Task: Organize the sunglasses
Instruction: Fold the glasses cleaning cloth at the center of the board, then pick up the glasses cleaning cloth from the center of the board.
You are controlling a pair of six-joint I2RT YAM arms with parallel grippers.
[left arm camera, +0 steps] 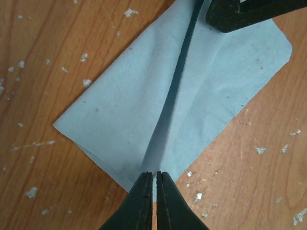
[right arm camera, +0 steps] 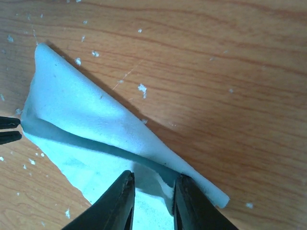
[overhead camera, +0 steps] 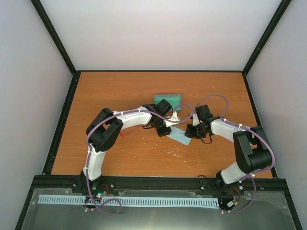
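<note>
**Left claw [left arm camera: 154, 175] clenched on one cloth, right claw open around it**

The left claw's two dark fingers are pressed almost together, with only a hairline slit between them. They nip one corner of a pale blue square cloth [left arm camera: 124, 110] of soft fabric. From that corner a raised crease runs straight across the cloth to the right claw, which stands open at the opposite side. The right claw's fingers stand a little apart, with a loose fold of the cloth between them. In the right wrist view one flap of the cloth is lifted off the surface and throws a dark shadow beneath it, while the other flap lies flat. The two claws face each other across the cloth, near but not touching.

The cloth rests on an orange-brown wood-grain tabletop [overhead camera: 120, 91] speckled with small pale flecks [left arm camera: 85, 82]. In the top view a green oblong case [overhead camera: 168, 97] lies just beyond the left claw, toward the far edge, partly covered by that claw's wrist. The thin red-framed sunglasses [overhead camera: 125, 134] are mostly hidden. Only a thin red piece shows, on the tabletop beside the white left arm [overhead camera: 132, 119] near its black elbow. It is well apart from the cloth and from the case, and neither claw touches it.
</note>
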